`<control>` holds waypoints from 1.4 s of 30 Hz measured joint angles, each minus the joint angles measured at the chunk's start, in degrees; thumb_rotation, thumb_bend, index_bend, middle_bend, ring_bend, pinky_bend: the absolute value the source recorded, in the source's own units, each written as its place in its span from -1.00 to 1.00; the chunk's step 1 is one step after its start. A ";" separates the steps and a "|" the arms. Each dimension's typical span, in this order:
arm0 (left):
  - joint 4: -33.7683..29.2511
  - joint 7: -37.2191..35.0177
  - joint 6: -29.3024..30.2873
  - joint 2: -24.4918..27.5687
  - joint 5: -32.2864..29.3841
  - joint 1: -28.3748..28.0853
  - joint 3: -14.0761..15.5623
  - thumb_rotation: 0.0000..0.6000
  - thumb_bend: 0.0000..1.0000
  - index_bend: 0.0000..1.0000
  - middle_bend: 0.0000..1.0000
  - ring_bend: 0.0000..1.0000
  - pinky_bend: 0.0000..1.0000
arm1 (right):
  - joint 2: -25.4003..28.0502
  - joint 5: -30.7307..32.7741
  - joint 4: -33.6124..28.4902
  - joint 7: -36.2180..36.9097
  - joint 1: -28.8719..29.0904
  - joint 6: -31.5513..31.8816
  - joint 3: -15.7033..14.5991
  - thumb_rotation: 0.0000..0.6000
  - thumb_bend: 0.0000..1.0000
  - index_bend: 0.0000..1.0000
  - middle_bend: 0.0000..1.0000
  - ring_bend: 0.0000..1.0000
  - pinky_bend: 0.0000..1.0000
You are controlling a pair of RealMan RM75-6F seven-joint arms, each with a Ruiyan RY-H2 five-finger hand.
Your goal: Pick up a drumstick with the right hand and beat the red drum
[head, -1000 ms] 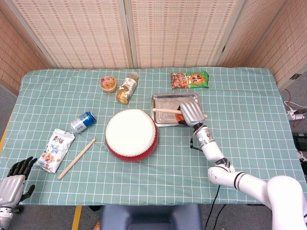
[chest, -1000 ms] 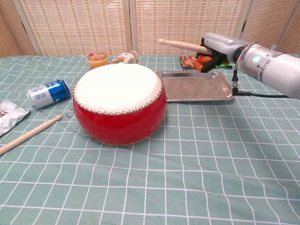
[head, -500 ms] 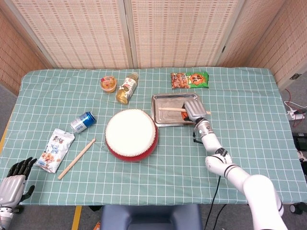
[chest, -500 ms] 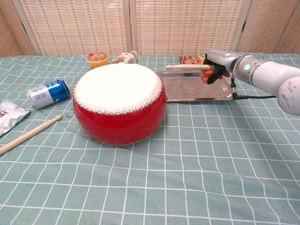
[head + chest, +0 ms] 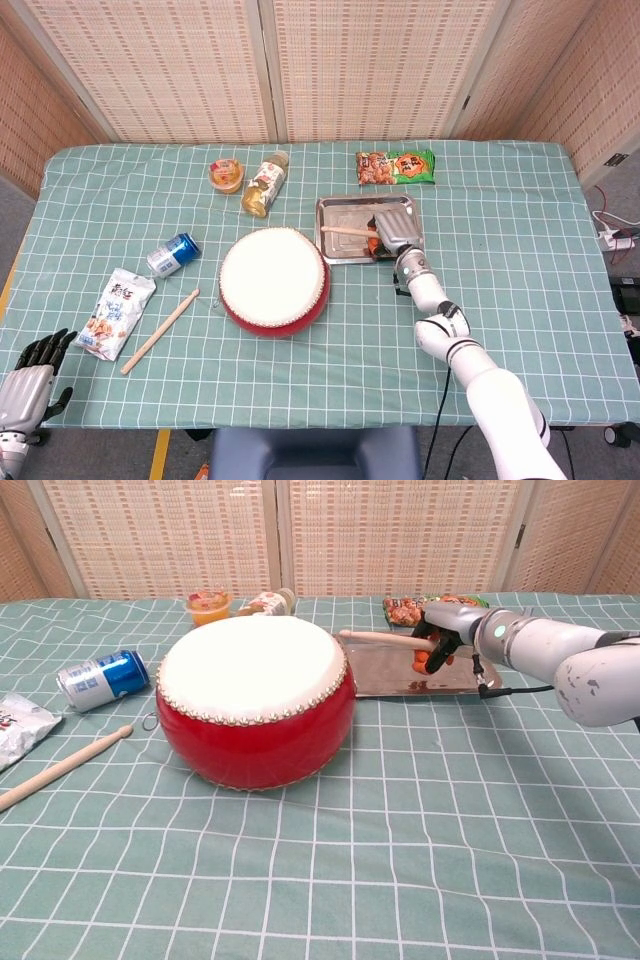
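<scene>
Right robot hand clenched around pale wooden drumstick, over metal tray.

Blue can, snack bag, bottle, metal tray.

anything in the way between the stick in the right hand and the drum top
Nothing visible. The right hand holds the drumstick over the tray, tip pointing toward the red drum; only open space lies between tip and drumhead.
</scene>
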 measured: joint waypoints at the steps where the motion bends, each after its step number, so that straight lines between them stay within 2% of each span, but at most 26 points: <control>1: 0.00 0.00 0.01 -0.01 0.05 -0.04 -0.01 1.00 -0.31 -1.00 -1.00 -1.00 -0.97 | 0.09 -0.02 0.06 0.15 0.07 -0.54 0.01 1.00 -0.21 -0.31 -0.32 -0.53 -0.29; 5: -0.08 0.03 0.20 -0.04 0.45 -0.13 0.00 1.00 -0.31 -1.00 -1.00 -1.00 -0.97 | 1.11 -0.27 -0.10 0.43 0.26 -3.20 -0.11 1.00 -0.26 -0.47 -0.42 -0.66 -0.45; 16: -0.12 -0.03 0.69 0.11 0.68 0.09 0.15 1.00 -0.31 -1.00 -1.00 -1.00 -0.97 | 3.54 -0.59 -3.05 -1.03 -0.19 -3.00 0.04 1.00 -0.29 -0.78 -0.63 -0.87 -0.71; 26: 0.29 -0.36 0.38 0.00 0.43 -0.04 0.04 1.00 -0.31 -1.00 -1.00 -1.00 -0.97 | 3.02 -0.43 -2.32 -3.79 0.61 -3.47 0.26 1.00 -0.38 -0.96 -0.75 -1.00 -0.90; 30: 0.50 -0.66 0.28 -0.03 0.28 -0.04 0.01 1.00 -0.31 -1.00 -1.00 -1.00 -0.97 | 2.55 -0.01 -1.83 -4.85 1.06 -3.95 0.59 1.00 -0.42 -0.96 -0.77 -1.00 -0.90; 35: 0.92 -1.05 0.09 -0.15 0.34 -0.26 -0.14 1.00 -0.31 -1.00 -1.00 -1.00 -0.97 | 3.52 -0.34 -4.07 -4.50 0.50 -2.39 0.58 1.00 -0.42 -0.96 -0.77 -1.00 -0.90; 38: 1.22 -1.29 0.17 -0.27 0.66 -0.53 -0.36 1.00 -0.31 -1.00 -1.00 -1.00 -0.97 | 5.90 -1.05 -8.10 -4.24 -1.10 1.06 0.28 1.00 -0.42 -0.89 -0.77 -1.00 -0.87; 42: 1.31 -1.47 0.47 -0.34 1.21 -0.83 -0.57 1.00 -0.31 -1.00 -1.00 -1.00 -0.97 | 11.14 -2.03 -17.18 -4.57 -4.86 7.47 -0.29 1.00 -0.42 -0.81 -0.77 -1.00 -0.81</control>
